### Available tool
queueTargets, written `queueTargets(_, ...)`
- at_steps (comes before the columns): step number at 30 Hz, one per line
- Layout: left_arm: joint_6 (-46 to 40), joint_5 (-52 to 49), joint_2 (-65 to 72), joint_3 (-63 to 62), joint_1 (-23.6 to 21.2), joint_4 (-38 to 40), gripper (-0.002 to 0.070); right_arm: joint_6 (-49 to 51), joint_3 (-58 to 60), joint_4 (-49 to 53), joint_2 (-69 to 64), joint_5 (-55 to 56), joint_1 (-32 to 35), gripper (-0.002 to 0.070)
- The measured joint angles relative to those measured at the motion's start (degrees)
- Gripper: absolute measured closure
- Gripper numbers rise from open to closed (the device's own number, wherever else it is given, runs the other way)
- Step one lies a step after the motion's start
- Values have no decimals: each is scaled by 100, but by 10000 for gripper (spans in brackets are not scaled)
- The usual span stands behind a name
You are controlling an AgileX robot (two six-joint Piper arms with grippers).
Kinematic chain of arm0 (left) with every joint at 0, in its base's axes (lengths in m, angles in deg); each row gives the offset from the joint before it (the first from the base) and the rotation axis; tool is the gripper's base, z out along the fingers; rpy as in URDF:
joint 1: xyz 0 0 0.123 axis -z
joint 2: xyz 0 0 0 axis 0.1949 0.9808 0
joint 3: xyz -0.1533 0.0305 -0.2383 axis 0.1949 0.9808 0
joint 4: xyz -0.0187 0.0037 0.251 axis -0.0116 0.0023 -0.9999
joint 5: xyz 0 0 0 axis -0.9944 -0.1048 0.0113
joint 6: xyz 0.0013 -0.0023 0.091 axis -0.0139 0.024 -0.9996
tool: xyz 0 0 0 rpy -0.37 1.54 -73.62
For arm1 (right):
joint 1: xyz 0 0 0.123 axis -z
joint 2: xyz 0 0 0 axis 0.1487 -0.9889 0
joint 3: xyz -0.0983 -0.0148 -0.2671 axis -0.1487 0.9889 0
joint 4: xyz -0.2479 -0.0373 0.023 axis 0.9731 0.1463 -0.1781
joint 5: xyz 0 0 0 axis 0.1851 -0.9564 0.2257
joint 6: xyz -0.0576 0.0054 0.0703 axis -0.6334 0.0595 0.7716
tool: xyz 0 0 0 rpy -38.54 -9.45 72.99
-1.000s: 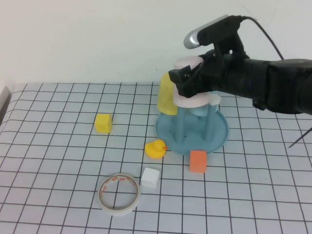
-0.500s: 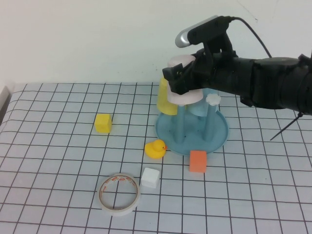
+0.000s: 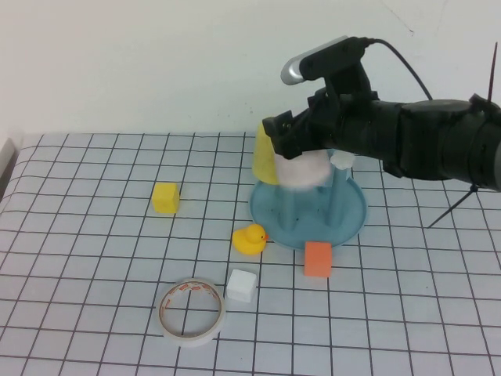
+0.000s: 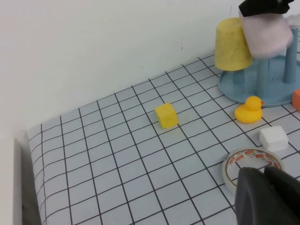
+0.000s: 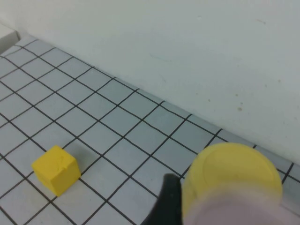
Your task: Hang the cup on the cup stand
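**Pink cup drops onto a peg of the stand**

The cup [image 3: 304,170], pale pink and upside down, now sits lower than it did a second ago: it was held up above the peg tops then, and it has come down over one of the front pegs of the cup stand [image 3: 351,215], its open mouth pointing down toward the blue dish. In the left wrist view the cup [image 4: 266,33] hangs just beside the yellow cup [image 4: 232,44], which is already inverted on its own peg. That descent suggests the hanging step is nearly done; what seems left is a clean retreat upward.

The right end effector [image 3: 300,135] is directly over the stand, its dark fingers open, the cup let go below them. Whether the cup already rests on the peg's cap or is still coming down onto it cannot be told. The peg under it shows only as a faint blue post below the rim.

The left end effector [image 4: 266,194] is held high, well above the level of the desk; its fingers are shut on nothing.

Around the stand on the checkered desk [image 3: 94,266] lie a rubber duck [image 3: 250,239] and an orange block [image 3: 318,258] just beside the dish, a white block [image 3: 241,285] nearer the front, and a yellow block [image 3: 166,197] well apart to the left.
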Motion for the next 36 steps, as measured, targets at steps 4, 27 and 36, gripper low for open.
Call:
queueTargets(4,0,0,0,0,0,0,675,138,0,0,36,33,0,23)
queueTargets(27,519,2619,-47,1777,0,-330,675,1537,2600,0,4716,-314,0,668)
queueTargets(36,519,2778,-47,1868,0,-605,675,1015,4268,0,7215,-325,0,671)
